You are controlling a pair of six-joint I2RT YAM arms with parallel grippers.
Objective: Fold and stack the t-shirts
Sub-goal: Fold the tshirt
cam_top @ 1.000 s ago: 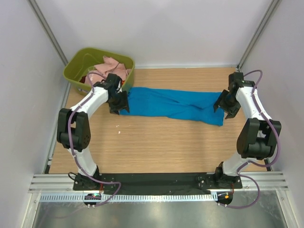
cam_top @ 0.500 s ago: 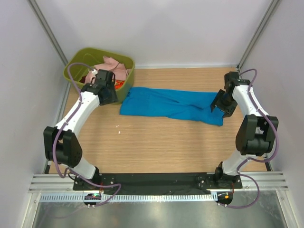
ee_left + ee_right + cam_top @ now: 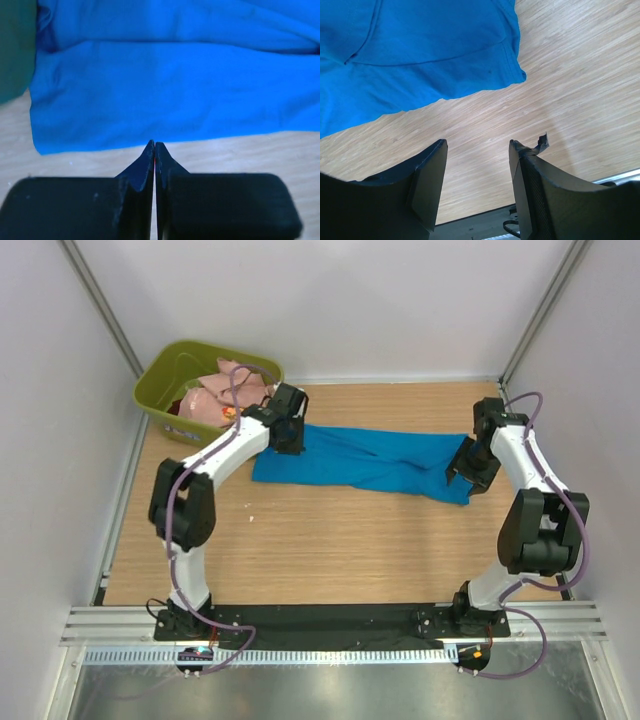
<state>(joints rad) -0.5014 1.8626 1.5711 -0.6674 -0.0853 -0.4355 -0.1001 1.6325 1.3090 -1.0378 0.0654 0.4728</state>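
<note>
The blue t-shirt (image 3: 360, 460) lies flat on the desk (image 3: 330, 550). It is folded into a long strip that runs from left to right across the far half. Its right end is a bit bunched (one corner pokes toward the near side). The pink t-shirt (image 3: 228, 392) sits crumpled in the green tub (image 3: 170, 362) at the far left corner. A bit of the red t-shirt (image 3: 180, 406) peeks out beside it. The tub is just beside the left end of the blue t-shirt.

The left tool (image 3: 154, 146) is over the left end of the blue t-shirt. Its two fingers are pressed tight together, and no cloth shows between them. In the left wrist view its tips point at the edge of the blue cloth, where it meets the wood. The right tool (image 3: 477, 145) is at the right end of the blue t-shirt. Its fingers are wide apart with nothing in them. Bare wood shows in the gap, and the shirt's corner is just beyond.
</note>
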